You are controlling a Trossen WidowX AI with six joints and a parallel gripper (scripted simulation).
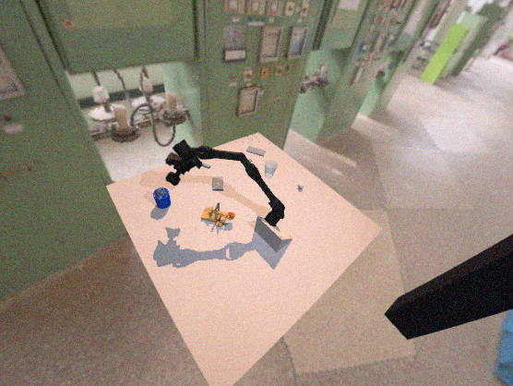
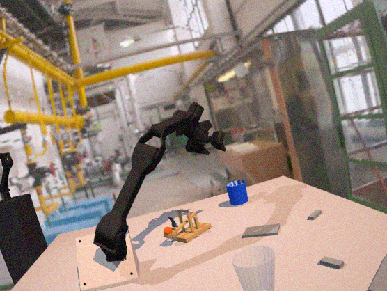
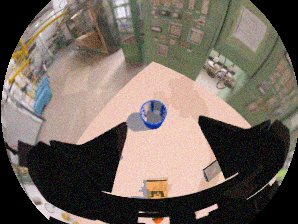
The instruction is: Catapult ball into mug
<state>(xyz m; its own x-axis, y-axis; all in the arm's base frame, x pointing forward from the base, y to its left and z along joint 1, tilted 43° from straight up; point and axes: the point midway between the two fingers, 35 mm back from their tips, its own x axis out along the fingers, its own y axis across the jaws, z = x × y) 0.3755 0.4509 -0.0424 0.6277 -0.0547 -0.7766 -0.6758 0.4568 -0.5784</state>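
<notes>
The orange ball [image 1: 232, 215] [image 2: 168, 230] [image 3: 158, 220] sits at the end of the throwing arm of the wooden catapult [image 1: 208, 217] [image 2: 188, 237] [image 3: 156, 185]. The catapult stands on the table, its frame end toward the blue mug and its ball end toward the robot base. The blue mug [image 1: 161, 199] [image 2: 237, 193] [image 3: 153, 126] stands upright near the table's far edge; no ball shows in it. My gripper [image 1: 186, 175] [image 2: 216, 152] [image 3: 163, 122] is open and empty, high above the table between catapult and mug, pointing toward the mug side. It touches neither.
A grey flat block [image 1: 218, 184] [image 2: 261, 230] [image 3: 212, 171] lies beside the catapult. Small grey blocks [image 2: 314, 214] [image 2: 331, 262] lie farther off on that side. A clear ribbed cup [image 1: 270, 169] [image 2: 254, 268] stands near the table's side edge. A small pale object [image 1: 300, 187] is beyond the cup.
</notes>
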